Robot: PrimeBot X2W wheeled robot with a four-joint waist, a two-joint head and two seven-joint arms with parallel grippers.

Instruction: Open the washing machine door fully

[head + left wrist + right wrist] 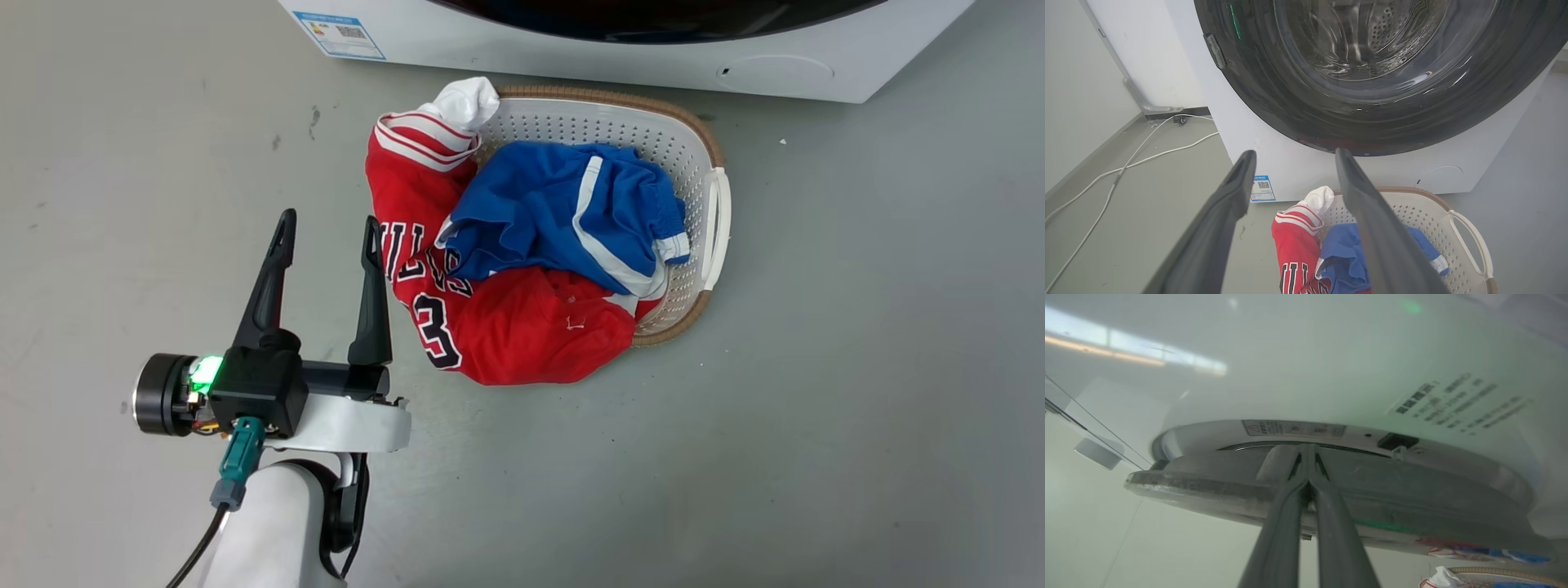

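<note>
While the right gripper, fingers together, meets the door edge, the pull should follow its arc; left gripper spread, idle.

**Washing machine cropped at the head view's twelve o'clock edge**

A dark sliver of the washing machine door clears that edge, and print on the blue label at eleven o'clock is too small to read. A red jersey and blue shorts hide the laundry basket's floor and nine o'clock rim. In the right wrist view, lettering at two o'clock is blurred. Whether the right gripper's pressed-together tips touch the door's edge cannot be told.
</note>
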